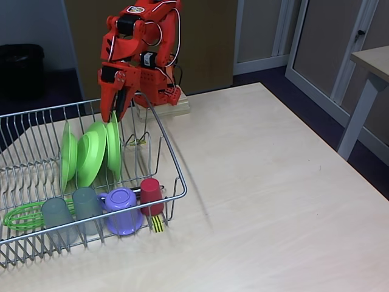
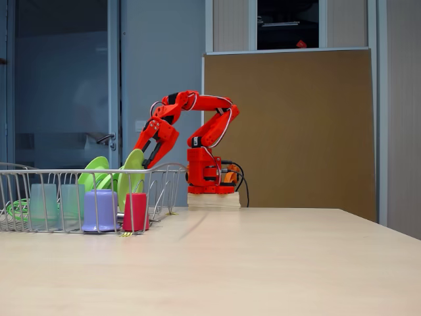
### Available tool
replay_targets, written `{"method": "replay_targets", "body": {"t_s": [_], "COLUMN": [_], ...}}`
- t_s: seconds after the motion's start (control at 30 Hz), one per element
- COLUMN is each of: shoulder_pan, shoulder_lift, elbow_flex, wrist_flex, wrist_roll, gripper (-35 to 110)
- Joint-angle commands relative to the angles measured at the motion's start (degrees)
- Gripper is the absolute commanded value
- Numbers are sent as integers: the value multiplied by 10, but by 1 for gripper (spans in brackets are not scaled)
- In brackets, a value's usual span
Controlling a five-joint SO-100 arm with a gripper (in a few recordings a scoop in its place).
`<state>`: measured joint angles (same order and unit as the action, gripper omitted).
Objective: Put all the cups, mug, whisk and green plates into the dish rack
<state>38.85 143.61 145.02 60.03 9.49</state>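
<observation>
Inside the dish rack (image 1: 170,159) stand three green plates (image 1: 91,152), the cups (image 1: 58,216), mug (image 1: 123,208) and whisk (image 1: 21,216), while the red arm's fingers (image 1: 114,115) pinch the rightmost plate's rim.

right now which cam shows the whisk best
The fixed view from above the rack: the whisk lies in the dish rack, green loops clear behind the grey cups. The side-on fixed view shows only a green sliver through the wires.
</observation>
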Motion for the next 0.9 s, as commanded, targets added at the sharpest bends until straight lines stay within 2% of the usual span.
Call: {"method": "replay_targets", "body": {"t_s": [0.0, 0.37, 0.5, 0.63, 0.87], "shoulder_pan": [6, -47, -116, -204, -374], "shoulder_lift": [37, 108, 112, 127, 163], "elbow_flex": [-22, -127, -163, -157, -91], "wrist_flex": [33, 85, 78, 61, 30], "wrist_roll": [-7, -34, -16, 13, 116], "gripper": [11, 6, 0, 0, 0]}}
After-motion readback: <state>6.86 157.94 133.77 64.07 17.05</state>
